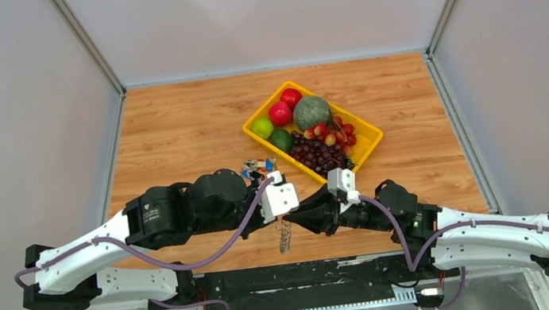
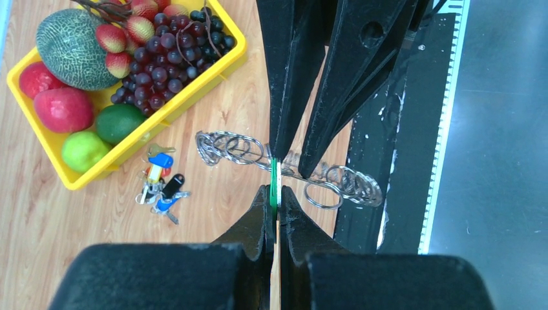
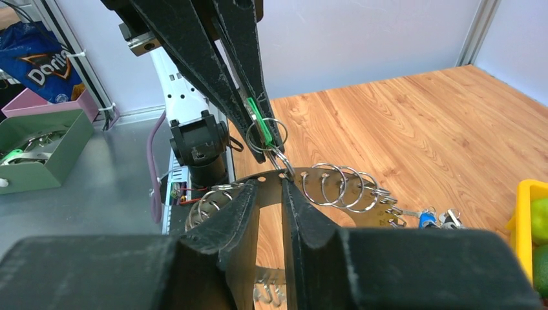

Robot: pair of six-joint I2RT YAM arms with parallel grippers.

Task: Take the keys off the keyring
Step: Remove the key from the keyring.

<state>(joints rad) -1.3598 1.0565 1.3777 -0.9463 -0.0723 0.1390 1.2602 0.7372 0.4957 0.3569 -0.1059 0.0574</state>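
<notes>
The left gripper [image 2: 274, 192] is clamped shut on the green tag [image 2: 273, 175]. This holds the keyring [image 1: 285, 238] up off the wood, just above the middle of the table's [image 1: 172, 128] near edge. Hung by its tag, the ring sags to either side and small rings [image 2: 226, 147] spread along it in a loose silver row, which probably lets the other arm reach a single stretch of wire.

The right gripper [image 3: 273, 186] comes in from the opposite side, tip to tip with the left one. Its jaws stand a little apart and straddle the ring right beside the tag. I cannot tell whether the pads touch metal yet, but it looks set to pinch the ring so a key can be worked off.

Room is tight at the centre, where the two sets of fingers almost meet. The black base plate [image 2: 388, 129] lies nearer the front than the ring.

Bare wood opens toward the table's left edge and far-left corner. A small coloured key bunch [image 2: 161, 187] lies just beside the near rim of the yellow fruit tray [image 2: 161, 119], and both are well clear of the hanging ring.
</notes>
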